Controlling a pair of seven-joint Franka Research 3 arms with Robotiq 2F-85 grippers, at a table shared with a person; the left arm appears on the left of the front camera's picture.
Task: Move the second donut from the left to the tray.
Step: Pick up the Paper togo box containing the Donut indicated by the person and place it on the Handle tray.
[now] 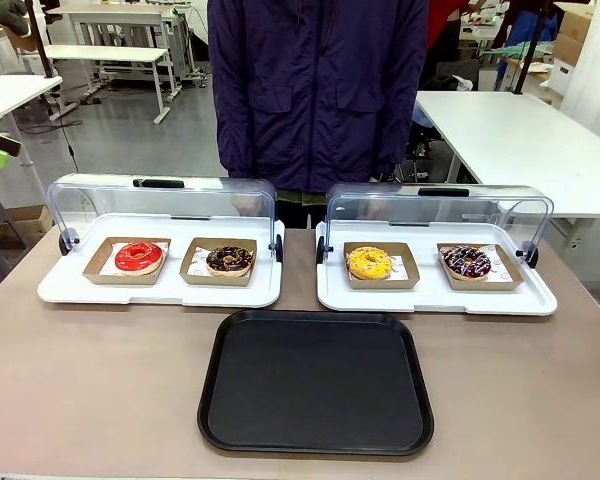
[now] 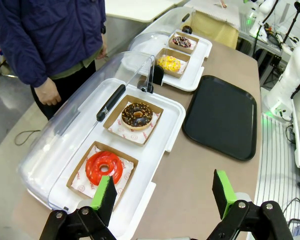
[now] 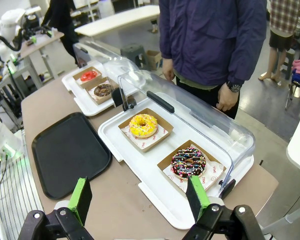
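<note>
I saw the tray (image 1: 315,385), lower centre, plain black. The second donut from the left (image 1: 229,260) was dark brown with tan crumbs. Far left: red-glazed donut (image 1: 139,256). Right side: yellow donut (image 1: 369,263), then sprinkled donut (image 1: 467,262), dark with pink-white flecks. The cardboard holders (image 1: 218,281) were brown, display trays (image 1: 160,292) white.

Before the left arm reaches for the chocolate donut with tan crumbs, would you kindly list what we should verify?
1. Chocolate crumb donut is second from the left, nothing on top of it: ok.
2. Clear lid over it is raised: ok.
3. Black tray is bare, with room for the donut: ok.
4. Left gripper is open and holds nothing: ok.
5. Right gripper is open and holds nothing: ok.
6. Person's hand is behind the lid, away from the donuts: ok.
</note>
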